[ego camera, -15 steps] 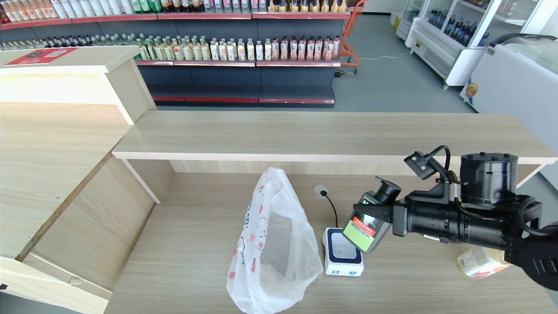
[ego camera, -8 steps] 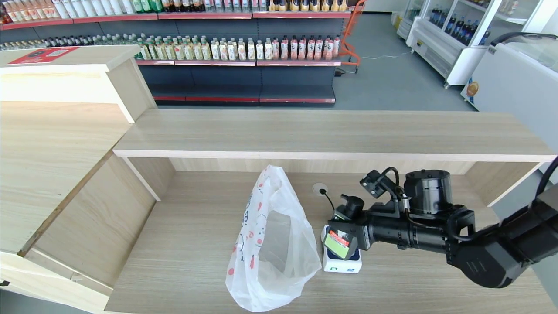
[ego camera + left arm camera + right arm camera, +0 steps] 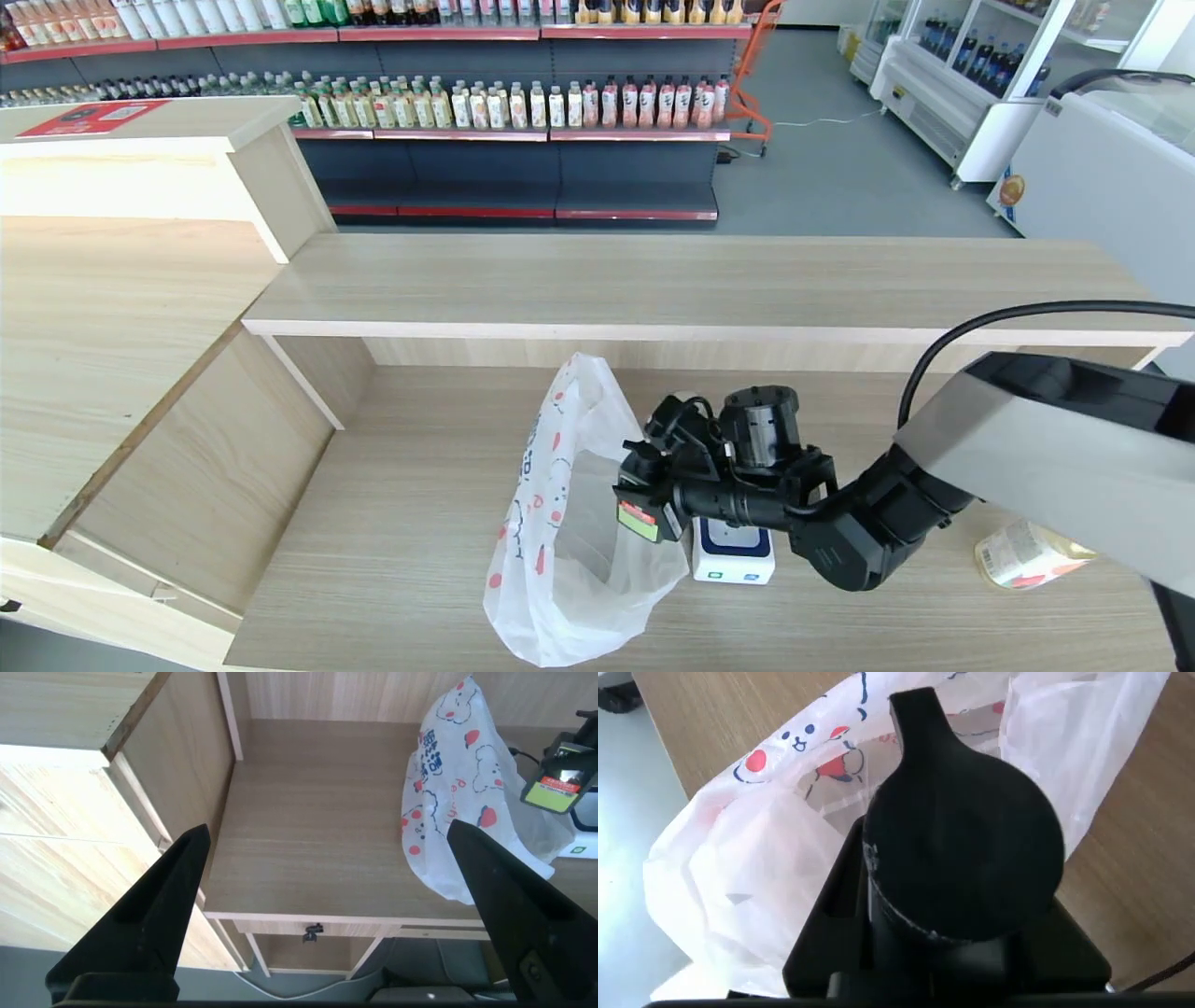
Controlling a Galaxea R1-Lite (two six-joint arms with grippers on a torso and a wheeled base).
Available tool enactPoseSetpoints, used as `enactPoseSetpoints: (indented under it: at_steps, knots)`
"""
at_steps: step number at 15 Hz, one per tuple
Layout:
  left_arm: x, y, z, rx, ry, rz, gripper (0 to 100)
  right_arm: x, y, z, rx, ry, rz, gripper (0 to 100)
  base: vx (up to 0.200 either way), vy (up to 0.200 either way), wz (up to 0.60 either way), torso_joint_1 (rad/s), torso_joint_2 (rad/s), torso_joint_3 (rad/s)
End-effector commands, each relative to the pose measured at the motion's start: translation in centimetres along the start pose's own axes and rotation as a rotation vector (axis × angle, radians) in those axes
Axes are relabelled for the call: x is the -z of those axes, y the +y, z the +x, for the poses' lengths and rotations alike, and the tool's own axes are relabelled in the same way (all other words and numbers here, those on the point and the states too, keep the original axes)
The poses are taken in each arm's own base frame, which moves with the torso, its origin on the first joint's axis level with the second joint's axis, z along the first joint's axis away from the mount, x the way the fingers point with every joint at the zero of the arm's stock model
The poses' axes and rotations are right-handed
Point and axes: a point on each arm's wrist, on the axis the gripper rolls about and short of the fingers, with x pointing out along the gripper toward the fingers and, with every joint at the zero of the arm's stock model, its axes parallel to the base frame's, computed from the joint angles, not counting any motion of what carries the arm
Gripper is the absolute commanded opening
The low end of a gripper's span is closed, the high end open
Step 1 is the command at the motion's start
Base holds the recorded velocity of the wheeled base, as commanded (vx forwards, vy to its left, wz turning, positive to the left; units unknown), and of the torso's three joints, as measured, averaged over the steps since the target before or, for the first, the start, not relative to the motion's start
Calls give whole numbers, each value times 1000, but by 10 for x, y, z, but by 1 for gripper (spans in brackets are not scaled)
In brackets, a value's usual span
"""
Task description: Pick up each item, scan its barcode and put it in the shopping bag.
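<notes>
**Item held at the bag's mouth**

The right gripper (image 3: 644, 509) is clamped on the item (image 3: 638, 519), a small container with a black cap and a green and red label. Its fingers press on either side of the item, and the label faces up toward the head camera. The item hangs at the open mouth of the bag (image 3: 569, 523), just over the rim on the bag's right side. In the right wrist view the black cap (image 3: 962, 849) sits in front of the white plastic, which is printed with red and blue figures.

The bag stands on the counter (image 3: 392, 560), slumped but open at the top. The white and blue scanner (image 3: 733, 555) lies just beside the bag on its right, partly under the right arm. A bottle (image 3: 1027, 555) lies on its side at the counter's right end, well apart from the scanner.

The left gripper (image 3: 329, 829) has its fingers spread wide and holds nothing. It hangs near the front edge of the counter on the left, well apart from the bag.

Behind the counter's raised ledge (image 3: 653, 280), shelves (image 3: 513, 135) carry rows of drinks.
</notes>
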Motion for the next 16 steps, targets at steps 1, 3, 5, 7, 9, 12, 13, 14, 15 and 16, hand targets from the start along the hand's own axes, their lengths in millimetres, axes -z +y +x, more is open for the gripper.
enactPoseSetpoints:
  at_steps: [1,3,5,7,9,12,13,14,15,16]
  knots:
    - [0,0,0,-1,-1,0,100,18,9,32,-32,21,-46,0,0,0,0,0,0,0]
    - [0,0,0,-1,-1,0,100,22,5,47,-25,-1,-113,0,0,0,0,0,0,0]
    - [0,0,0,-1,-1,0,100,26,1,58,28,-15,-152,100,0,0,0,0,0,0]
    - [0,0,0,-1,-1,0,100,27,0,59,51,-15,-151,100,0,0,0,0,0,0]
    - [0,0,0,-1,-1,-2,100,25,-3,55,62,-22,-125,100,0,0,0,0,0,0]
    - [0,0,0,-1,-1,0,100,2,-13,29,96,-57,61,100,0,0,0,0,0,0]
    - [0,0,0,-1,-1,0,100,-7,-22,13,119,-63,155,100,0,0,0,0,0,0]
    - [0,0,0,-1,-1,-2,100,-17,-32,-8,146,-52,269,100,0,0,0,0,0,0]
    - [0,0,0,-1,-1,0,100,-24,-40,-24,169,-53,329,100,0,0,0,0,0,0]
    - [0,0,0,-1,-1,0,100,-31,-48,-42,198,-56,393,100,0,0,0,0,0,0]
